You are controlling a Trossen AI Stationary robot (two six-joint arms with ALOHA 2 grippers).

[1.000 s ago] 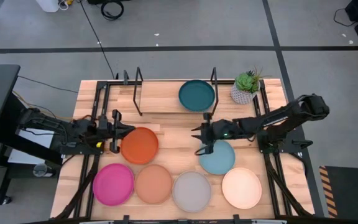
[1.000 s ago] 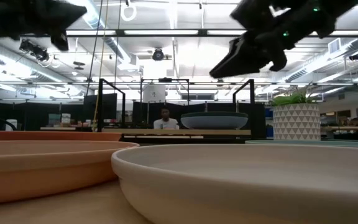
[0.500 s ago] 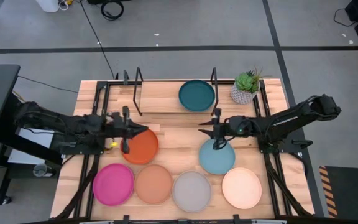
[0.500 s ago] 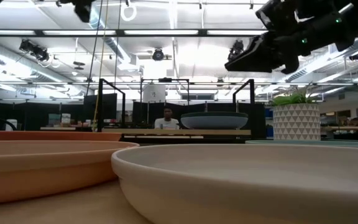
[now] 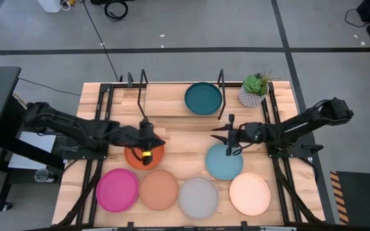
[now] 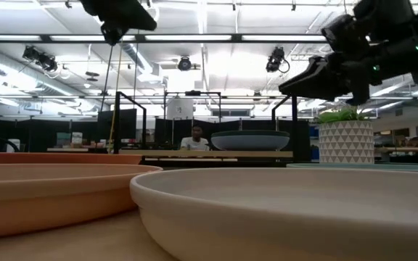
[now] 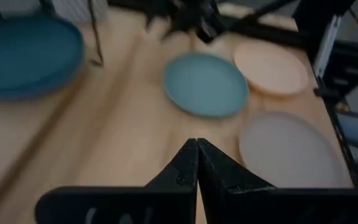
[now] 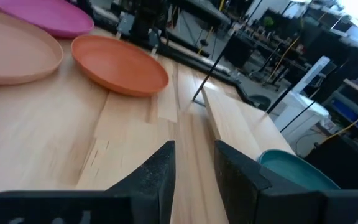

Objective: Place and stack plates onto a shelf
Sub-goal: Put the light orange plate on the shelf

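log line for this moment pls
left gripper: shut, above orange plate | right gripper: open, empty | dark teal plate: on shelf

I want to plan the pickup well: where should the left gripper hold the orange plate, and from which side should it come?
Probably at the rim. The orange plate lies flat and shallow, so only its raised edge gives the fingers something to close on. The left gripper, now shut above the plate, could open and come down from above over the edge facing the shelf, where the table is bare; the magenta plate and salmon plate crowd the opposite side.
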